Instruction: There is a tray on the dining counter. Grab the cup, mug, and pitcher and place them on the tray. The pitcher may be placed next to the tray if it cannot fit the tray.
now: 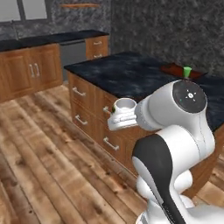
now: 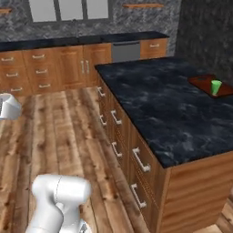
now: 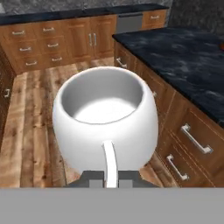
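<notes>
I have the mug (image 3: 105,118) clamped by its handle in the gripper (image 3: 109,180), jaws pinched tight on it, carried upright in the air over the wood floor just off the near-left side of the counter (image 1: 127,74). The cup (image 2: 216,87) already stands on the tray (image 2: 200,83) at the counter's far right end. So I judge this the carry of the second item; next I must reach across the top and set the mug down beside the cup.
</notes>
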### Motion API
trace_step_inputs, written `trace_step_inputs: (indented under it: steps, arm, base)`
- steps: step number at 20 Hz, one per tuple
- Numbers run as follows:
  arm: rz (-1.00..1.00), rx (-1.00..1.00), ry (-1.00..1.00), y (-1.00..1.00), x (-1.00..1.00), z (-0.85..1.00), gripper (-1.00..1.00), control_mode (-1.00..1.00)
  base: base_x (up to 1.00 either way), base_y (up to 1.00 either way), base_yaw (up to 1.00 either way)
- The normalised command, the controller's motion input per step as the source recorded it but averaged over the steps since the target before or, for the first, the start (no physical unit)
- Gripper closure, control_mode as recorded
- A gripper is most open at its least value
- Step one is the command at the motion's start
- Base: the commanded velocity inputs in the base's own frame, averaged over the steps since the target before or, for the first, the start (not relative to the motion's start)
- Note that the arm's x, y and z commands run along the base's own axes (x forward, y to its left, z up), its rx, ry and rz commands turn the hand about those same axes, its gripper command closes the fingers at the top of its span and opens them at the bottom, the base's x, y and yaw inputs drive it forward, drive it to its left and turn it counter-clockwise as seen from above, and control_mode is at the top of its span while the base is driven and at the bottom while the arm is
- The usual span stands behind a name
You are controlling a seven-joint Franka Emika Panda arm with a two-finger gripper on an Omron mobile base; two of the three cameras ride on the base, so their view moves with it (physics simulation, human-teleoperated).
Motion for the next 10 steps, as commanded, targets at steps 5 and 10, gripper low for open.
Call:
trace_step_inputs:
  steps: [5, 10]
  arm:
    - [0.00, 0.00, 0.00, 0.00, 0.00, 0.00, 1.00, 1.00]
    - [0.00, 0.00, 0.00, 0.00, 0.00, 0.00, 1.00, 1.00]
  base:
    - [0.02, -0.57, -0.59]
    - [0.27, -0.75, -0.45]
